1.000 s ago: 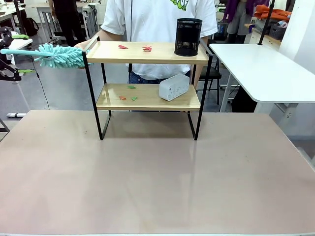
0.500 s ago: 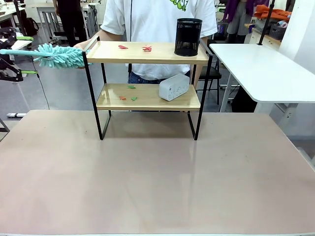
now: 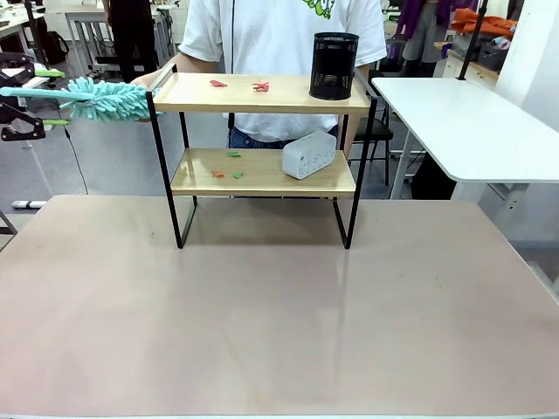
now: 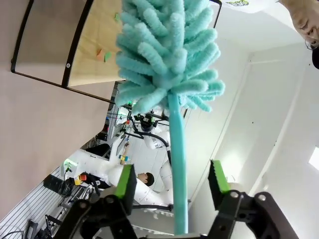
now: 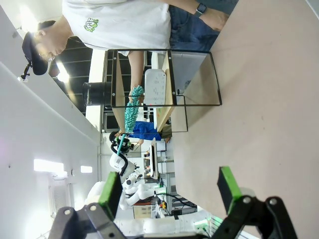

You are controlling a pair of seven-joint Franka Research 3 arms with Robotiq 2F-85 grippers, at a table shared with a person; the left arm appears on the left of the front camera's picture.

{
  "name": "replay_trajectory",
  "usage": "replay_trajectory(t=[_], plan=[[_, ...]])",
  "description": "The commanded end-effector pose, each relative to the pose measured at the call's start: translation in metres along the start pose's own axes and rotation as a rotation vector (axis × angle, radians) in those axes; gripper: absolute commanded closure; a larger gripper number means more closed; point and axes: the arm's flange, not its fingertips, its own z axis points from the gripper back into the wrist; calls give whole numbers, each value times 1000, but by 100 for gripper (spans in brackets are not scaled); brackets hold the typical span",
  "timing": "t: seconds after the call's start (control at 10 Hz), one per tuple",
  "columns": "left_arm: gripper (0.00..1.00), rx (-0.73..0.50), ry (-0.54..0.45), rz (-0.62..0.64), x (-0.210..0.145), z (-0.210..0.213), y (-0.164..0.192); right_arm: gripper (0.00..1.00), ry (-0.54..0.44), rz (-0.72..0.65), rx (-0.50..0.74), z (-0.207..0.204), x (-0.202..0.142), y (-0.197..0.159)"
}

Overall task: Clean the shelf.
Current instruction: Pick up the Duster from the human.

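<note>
Teal duster (image 4: 169, 55), handle untouched inside wide left claw (image 4: 172, 174); right claw (image 5: 168, 184) wide; scraps (image 3: 260, 85) on shelf (image 3: 262, 105)

From my left end effector (image 3: 52, 99), I see a black mesh cup (image 3: 335, 65) well off to its right at about its height, with red paper scraps (image 3: 260, 85) between the two. Lower, a white box (image 3: 308, 154) sits tilted near green and red scraps (image 3: 232, 154); a person (image 3: 279, 35) in a white T-shirt stands behind.
</note>
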Motion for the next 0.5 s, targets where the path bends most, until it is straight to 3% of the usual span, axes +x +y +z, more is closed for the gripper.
replay_trajectory(t=[0.0, 0.2, 0.3, 0.4], plan=[[100, -35, -24, 4, 0, -2, -4, 0, 8, 12, 4, 0, -2, 2], [100, -35, -37, 0, 1, -2, -2, 0, 8, 12, 4, 0, -2, 2], [94, -35, -41, -2, 1, -2, -2, 0, 8, 12, 4, 0, -2, 2], [100, -32, -43, 1, 1, -2, -2, 0, 8, 12, 4, 0, -2, 2]])
